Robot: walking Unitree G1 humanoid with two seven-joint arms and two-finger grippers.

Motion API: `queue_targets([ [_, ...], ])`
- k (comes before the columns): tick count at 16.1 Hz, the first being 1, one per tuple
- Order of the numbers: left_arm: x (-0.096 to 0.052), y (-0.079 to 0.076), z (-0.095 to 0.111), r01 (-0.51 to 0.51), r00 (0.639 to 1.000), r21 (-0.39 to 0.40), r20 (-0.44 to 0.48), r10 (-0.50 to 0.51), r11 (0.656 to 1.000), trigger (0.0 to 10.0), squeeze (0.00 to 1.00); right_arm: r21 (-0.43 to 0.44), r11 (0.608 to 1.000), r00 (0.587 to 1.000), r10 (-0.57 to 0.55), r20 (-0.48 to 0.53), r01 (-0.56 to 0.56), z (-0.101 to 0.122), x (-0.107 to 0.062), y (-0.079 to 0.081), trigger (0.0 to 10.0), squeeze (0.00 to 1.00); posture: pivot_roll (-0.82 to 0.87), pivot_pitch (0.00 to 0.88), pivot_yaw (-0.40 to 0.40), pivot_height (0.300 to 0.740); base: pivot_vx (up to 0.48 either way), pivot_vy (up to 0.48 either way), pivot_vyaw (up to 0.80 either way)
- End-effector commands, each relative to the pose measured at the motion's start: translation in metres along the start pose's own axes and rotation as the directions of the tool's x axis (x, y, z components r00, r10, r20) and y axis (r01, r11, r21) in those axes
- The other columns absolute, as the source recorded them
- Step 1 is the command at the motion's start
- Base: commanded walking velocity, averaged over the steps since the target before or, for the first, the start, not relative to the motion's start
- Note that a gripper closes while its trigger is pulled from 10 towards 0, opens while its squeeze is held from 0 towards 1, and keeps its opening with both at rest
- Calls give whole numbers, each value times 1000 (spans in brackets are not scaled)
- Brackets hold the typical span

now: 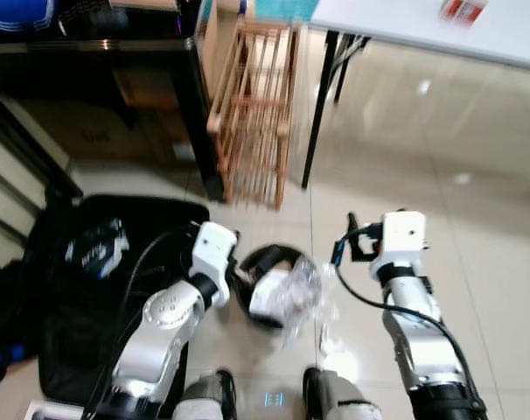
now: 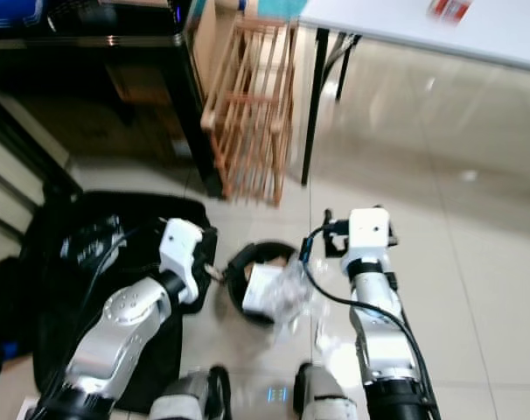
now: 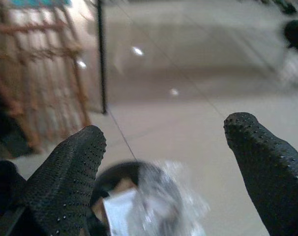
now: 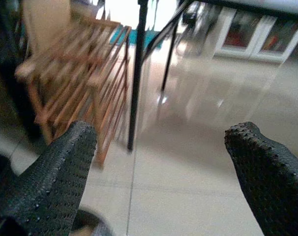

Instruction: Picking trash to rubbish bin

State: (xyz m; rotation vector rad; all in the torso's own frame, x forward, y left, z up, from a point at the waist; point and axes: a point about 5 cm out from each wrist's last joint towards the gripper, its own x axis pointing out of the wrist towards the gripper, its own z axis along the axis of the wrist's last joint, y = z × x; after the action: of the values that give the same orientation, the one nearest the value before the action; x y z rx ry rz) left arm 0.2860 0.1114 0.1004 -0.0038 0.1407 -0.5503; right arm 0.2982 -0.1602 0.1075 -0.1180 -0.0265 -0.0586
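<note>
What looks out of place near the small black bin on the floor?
The crumpled clear plastic wrap hangs over the rim of the black bin instead of sitting inside, beside a white packet. A black bag also lies open on the floor.

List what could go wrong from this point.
1. The clear plastic wrapper appears to spill over the rim of the small black bin; it might slide onto the floor.
2. Both grippers, left and right, are open beside the bin; a careless swing could tip it.
</note>
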Motion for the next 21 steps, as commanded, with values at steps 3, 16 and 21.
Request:
queue_targets([
  [3,6,-4,12,-29,998,-32,56,30,999,10000,0,17,998,997,-55,-45,56,-1,-10,-7,10000,0,-12,95,12,740,0,0,0],
  [16,31,-17,24,39,988,-17,149,-36,999,10000,0,15,997,997,-81,-14,81,22,-5,-12,10000,0,-53,46,9,740,0,-273,0],
  [21,34,-22,23,56,987,-23,150,-52,998,10000,0,7,996,996,-91,-23,91,23,-9,-15,10000,0,-69,53,7,740,0,-478,0],
])
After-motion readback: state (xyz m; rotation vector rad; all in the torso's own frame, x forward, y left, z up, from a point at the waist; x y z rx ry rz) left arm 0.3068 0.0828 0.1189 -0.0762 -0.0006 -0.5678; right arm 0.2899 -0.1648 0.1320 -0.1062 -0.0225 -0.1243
